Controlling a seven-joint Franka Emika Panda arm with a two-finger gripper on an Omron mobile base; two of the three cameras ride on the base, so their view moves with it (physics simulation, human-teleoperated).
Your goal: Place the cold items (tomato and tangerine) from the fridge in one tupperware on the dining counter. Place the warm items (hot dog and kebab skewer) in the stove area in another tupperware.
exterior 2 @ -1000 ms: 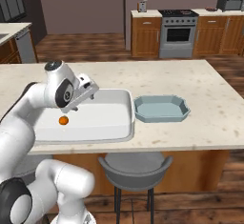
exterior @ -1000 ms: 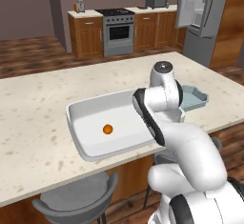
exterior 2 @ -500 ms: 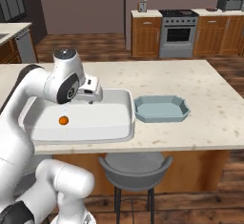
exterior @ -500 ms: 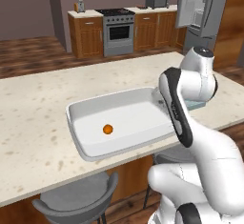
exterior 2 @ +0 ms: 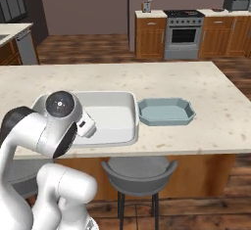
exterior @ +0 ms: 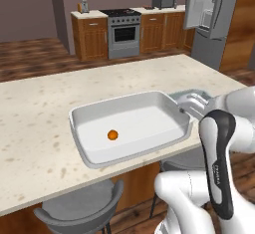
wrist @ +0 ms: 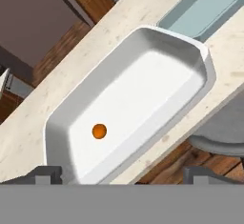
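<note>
**Tangerine in white tray; tomato still to fetch**

Item: tangerine (exterior: pixel 113 135), small orange ball, lying loose on the floor of the white tray (exterior: pixel 79 123), toward the tray's end farthest from the teal container; touching nothing else.

Holder: white tray, large, rounded corners, thick rim, resting on the desk (exterior: pixel 35 108) near its front edge. No red tomato lies inside it.

Neighbour: teal container (exterior 2: pixel 165 111), shallow, cut corners, just beside the tray's short end on the same desk; nothing in it.

Tool: fingertips (wrist: pixel 45 174) stand well apart at the bottom of the hand view, nothing between them; the hand looks down on the tray from above the desk's front edge.

Arm: white arm (exterior: pixel 219 143) folded low by the teal container's side of the desk.

Surroundings: fridge (exterior: pixel 209 9) at the far right with its door swung open; stove (exterior: pixel 122 31) among wood cabinets on the back wall; grey stool (exterior 2: pixel 137 172) under the desk.

Step in hand, as judged: first cold item delivered, tool freed. One of four items placed.

Next move, as judged: travel to the open fridge, find the tomato, close on it, bring it to the same white tray; the warm items for the teal container come after
</note>
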